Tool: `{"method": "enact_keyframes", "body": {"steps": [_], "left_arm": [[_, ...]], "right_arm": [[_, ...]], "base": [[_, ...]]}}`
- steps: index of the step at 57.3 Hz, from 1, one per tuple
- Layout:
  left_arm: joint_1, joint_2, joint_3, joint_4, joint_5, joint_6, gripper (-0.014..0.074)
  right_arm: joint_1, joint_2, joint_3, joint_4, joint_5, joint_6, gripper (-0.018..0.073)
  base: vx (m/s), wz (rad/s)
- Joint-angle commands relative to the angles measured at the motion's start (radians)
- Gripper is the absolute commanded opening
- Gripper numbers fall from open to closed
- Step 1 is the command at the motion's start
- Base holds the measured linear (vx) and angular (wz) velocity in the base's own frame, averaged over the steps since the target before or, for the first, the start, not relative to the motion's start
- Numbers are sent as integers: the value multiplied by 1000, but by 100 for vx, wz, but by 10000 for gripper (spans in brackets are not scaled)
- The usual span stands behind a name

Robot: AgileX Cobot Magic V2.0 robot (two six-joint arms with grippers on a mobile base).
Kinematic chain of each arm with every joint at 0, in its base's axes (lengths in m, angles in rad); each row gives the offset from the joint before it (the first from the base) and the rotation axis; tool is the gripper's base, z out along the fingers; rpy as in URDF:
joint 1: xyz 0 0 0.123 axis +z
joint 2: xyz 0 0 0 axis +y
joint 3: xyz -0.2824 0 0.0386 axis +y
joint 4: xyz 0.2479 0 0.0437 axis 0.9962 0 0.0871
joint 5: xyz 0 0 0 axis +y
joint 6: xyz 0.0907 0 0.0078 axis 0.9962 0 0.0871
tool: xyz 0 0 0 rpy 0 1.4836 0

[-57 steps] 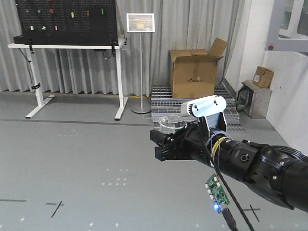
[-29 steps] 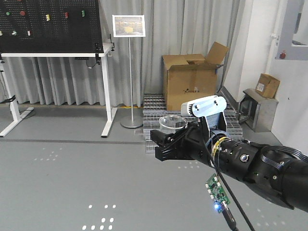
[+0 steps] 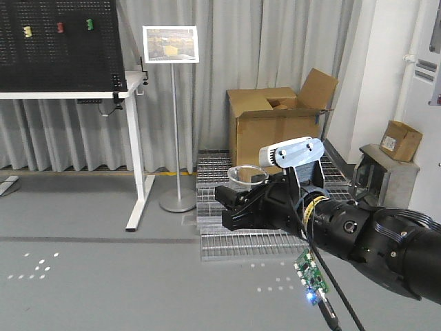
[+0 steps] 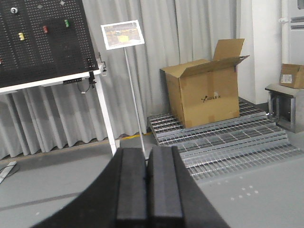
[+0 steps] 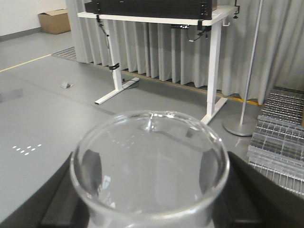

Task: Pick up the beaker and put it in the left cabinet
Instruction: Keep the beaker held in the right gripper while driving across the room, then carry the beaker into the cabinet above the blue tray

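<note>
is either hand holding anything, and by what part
The right hand holds the beaker upright, fingers on opposite sides of its glass wall below the rim. The left hand is shut and empty.

The right gripper (image 3: 233, 205) and arm (image 3: 375, 238) are finished black. A white camera (image 3: 291, 152) is mounted above the arm, a green board (image 3: 311, 277) below.

The clear glass beaker (image 3: 248, 175) stood upright and empty, pouring lip up, clamped in the right gripper (image 3: 238, 201), above the floor.
</note>
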Motion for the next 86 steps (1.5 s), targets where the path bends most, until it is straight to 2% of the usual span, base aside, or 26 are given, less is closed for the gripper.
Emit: {"method": "enact_keyframes", "body": {"steps": [1, 53, 86], "left_arm": [[-1, -18, 16, -3, -84, -3, 1], [-1, -18, 16, -3, -84, -3, 1], [-1, -19, 16, -3, -84, -3, 1]], "right_arm": [[-4, -44, -28, 13, -64, -1, -1], [-4, -44, -28, 13, -64, -1, -1], [-4, -42, -28, 13, -64, -1, -1]], "base": [[70, -7], [64, -14], [46, -58]]}}
